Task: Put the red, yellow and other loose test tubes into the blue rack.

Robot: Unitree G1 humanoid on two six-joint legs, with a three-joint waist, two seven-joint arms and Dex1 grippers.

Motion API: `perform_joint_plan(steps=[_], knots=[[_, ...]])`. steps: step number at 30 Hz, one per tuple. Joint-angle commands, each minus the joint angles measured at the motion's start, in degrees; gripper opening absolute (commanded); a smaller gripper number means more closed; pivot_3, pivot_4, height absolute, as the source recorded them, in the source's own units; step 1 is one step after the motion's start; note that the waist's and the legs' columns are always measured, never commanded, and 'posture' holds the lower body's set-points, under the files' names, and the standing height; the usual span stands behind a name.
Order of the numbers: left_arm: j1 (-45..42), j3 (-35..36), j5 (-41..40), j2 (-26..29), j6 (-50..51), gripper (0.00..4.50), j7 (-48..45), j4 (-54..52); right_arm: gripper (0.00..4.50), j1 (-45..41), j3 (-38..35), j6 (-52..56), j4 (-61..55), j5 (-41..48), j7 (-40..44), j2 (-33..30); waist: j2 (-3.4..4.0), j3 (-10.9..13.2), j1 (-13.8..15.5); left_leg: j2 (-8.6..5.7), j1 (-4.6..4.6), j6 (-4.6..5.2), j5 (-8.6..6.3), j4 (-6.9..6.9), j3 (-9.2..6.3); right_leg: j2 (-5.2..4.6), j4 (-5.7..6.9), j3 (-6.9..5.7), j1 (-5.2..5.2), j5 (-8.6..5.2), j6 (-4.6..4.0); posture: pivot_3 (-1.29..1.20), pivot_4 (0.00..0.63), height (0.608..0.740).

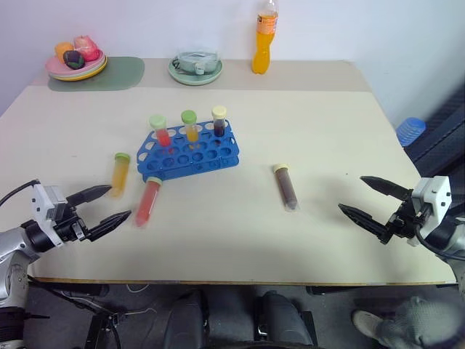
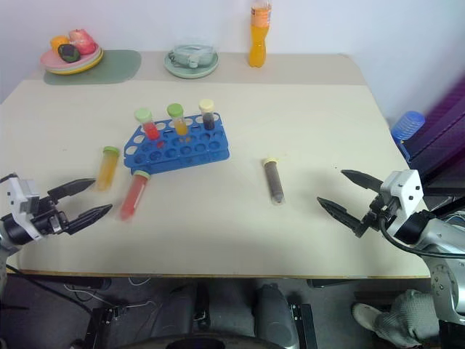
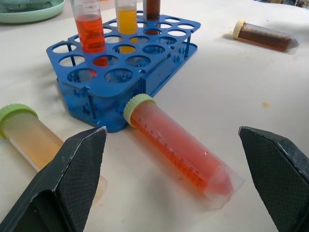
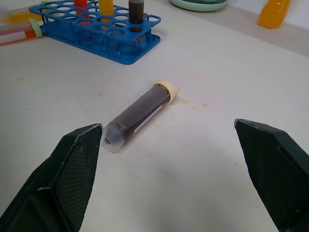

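Black fingers of our left gripper [image 1: 104,205] stand wide apart and hold nothing, low over the near left part of the table [image 1: 327,131]. Our right gripper [image 1: 365,196] is also spread wide and empty, over the near right part.

From the left wrist we see the red tube [image 3: 178,151] lying on its side between the two fingers, a little ahead of them. Its pale green cap touches the near corner of the blue rack [image 3: 96,104]. The head view shows the same tube just in front of that corner, but there we cannot tell whether they touch. Beside it, to the left, lies the yellow tube [image 1: 120,173] with a green cap, apart from the rack.

From the right wrist we see the brown tube [image 4: 137,116] lying ahead of the right fingers, its cream cap pointing away from us. This view also shows small orange stains on the table near the cap.

In the head view the rack stands near the middle of the table and carries three upright tubes in its far row: one red [image 1: 160,131], one yellow [image 1: 190,125], one dark [image 1: 219,121].

At the far edge we see a plate of fruit [image 1: 76,64] on a green mat [image 1: 120,74], a pale green dish [image 1: 195,69] and an orange bottle [image 1: 264,38].
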Motion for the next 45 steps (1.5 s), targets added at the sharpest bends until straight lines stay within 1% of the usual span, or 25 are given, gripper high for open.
perform_joint_plan(steps=[1,14,20,22,23,26,29,30,32,35,40,43,45], knots=[[-0.29,2.05,-0.46,0.85,-1.41,4.48,-0.23,0.08,4.5,-0.39,-2.49,-0.12,-1.8,1.15,-0.06,-1.41,0.0,0.0,-0.01,0.0,0.0,0.0,0.0,0.0,0.0,0.0,0.0,0.0,0.0,0.0,0.0,0.0,0.15,0.74],[-1.27,1.89,-1.34,0.27,-0.67,4.48,0.41,-0.32,4.5,-0.77,-1.07,1.22,-5.53,1.73,-1.67,-1.3,0.0,0.0,0.0,0.0,0.0,0.0,0.0,0.01,0.0,0.0,0.0,0.0,0.01,0.0,0.0,0.0,0.15,0.74],[-1.57,1.42,-1.54,-0.18,-0.15,4.48,1.0,-0.99,4.5,-2.37,0.29,0.82,-5.23,1.39,-1.61,-1.13,0.0,0.0,-0.03,0.0,0.0,0.0,0.0,0.01,0.0,0.0,0.0,0.0,0.01,0.0,0.0,0.0,0.15,0.74],[-1.59,1.08,-1.91,-0.44,0.22,4.48,1.04,-1.68,4.5,-3.02,0.91,2.18,-5.33,1.97,-1.6,-1.44,0.0,0.0,0.0,0.0,0.0,0.0,0.0,0.01,-0.01,0.0,0.01,0.0,0.01,0.0,0.0,0.0,0.15,0.74],[-1.76,0.87,-2.46,-0.54,0.75,4.48,0.66,-2.1,4.5,-3.03,1.36,4.96,-6.37,1.84,-2.96,-2.38,0.0,0.0,0.03,0.0,0.0,0.0,0.0,0.01,-0.01,0.0,0.01,0.0,0.01,0.0,0.0,0.0,0.15,0.74],[-3.55,-0.75,-3.73,0.29,2.03,4.48,-3.76,-1.95,4.5,-5.02,4.15,12.96,-11.47,-2.29,-11.61,-4.25,0.01,0.0,-0.01,0.0,0.0,0.0,0.0,0.02,-0.01,0.0,0.02,0.0,0.0,0.0,0.0,0.0,0.15,0.74],[-5.87,-1.85,-3.8,0.44,1.37,4.48,-7.08,-0.93,4.5,-9.7,7.73,22.83,-14.77,-3.9,-18.93,-5.91,0.01,0.0,-0.19,0.01,-0.01,-0.01,0.0,0.05,-0.01,0.0,0.06,0.0,-0.03,0.0,0.0,0.0,0.15,0.74],[-6.25,-2.02,-4.14,0.39,1.96,4.48,-7.74,-1.05,4.5,-11.27,8.6,25.5,-15.27,-3.57,-20.22,-6.13,0.01,0.0,-0.26,0.01,-0.01,-0.01,0.0,0.06,-0.02,0.0,0.06,0.01,-0.03,0.0,-0.01,0.0,0.15,0.74],[-7.0,-2.66,-3.85,0.01,1.52,4.48,-8.84,-1.27,4.5,-17.07,11.43,31.84,-15.4,-1.93,-22.58,-5.82,0.01,0.0,-0.37,0.01,-0.01,0.0,0.0,0.06,-0.03,0.0,0.06,0.02,-0.04,0.0,-0.01,0.0,0.15,0.74],[-7.49,-3.04,-3.47,-0.49,1.25,4.48,-8.48,-1.18,4.5,-23.54,14.71,38.63,-15.4,-1.08,-24.92,-5.34,0.01,0.0,-0.19,0.01,-0.03,0.0,0.0,0.05,-0.03,0.0,0.06,0.01,-0.07,0.0,-0.01,0.0,0.15,0.74],[-7.09,-3.8,-4.14,-1.69,1.94,4.48,-8.22,-3.61,4.5,-35.77,20.73,54.55,-10.02,0.6,-28.67,-2.47,0.01,0.0,-0.19,0.01,-0.11,0.02,-0.01,0.07,-0.03,-0.02,0.06,0.02,-0.13,0.0,-0.02,0.0,0.15,0.74],[-6.52,-3.93,-4.82,-1.58,2.78,4.48,-9.22,-5.01,4.5,-42.12,21.22,65.7,-5.64,2.41,-30.3,1.38,0.01,0.0,-0.16,0.02,-0.15,0.02,-0.01,0.07,-0.04,-0.02,0.08,0.01,-0.17,0.01,-0.03,0.0,0.15,0.74],[-6.15,-3.84,-5.41,-1.45,3.06,4.48,-9.93,-6.1,4.5,-45.68,21.88,71.71,-3.01,1.89,-31.69,3.86,0.01,0.0,-0.18,0.02,-0.18,0.03,-0.01,0.05,-0.03,-0.03,0.08,0.03,-0.23,0.01,-0.03,0.0,0.15,0.74]])
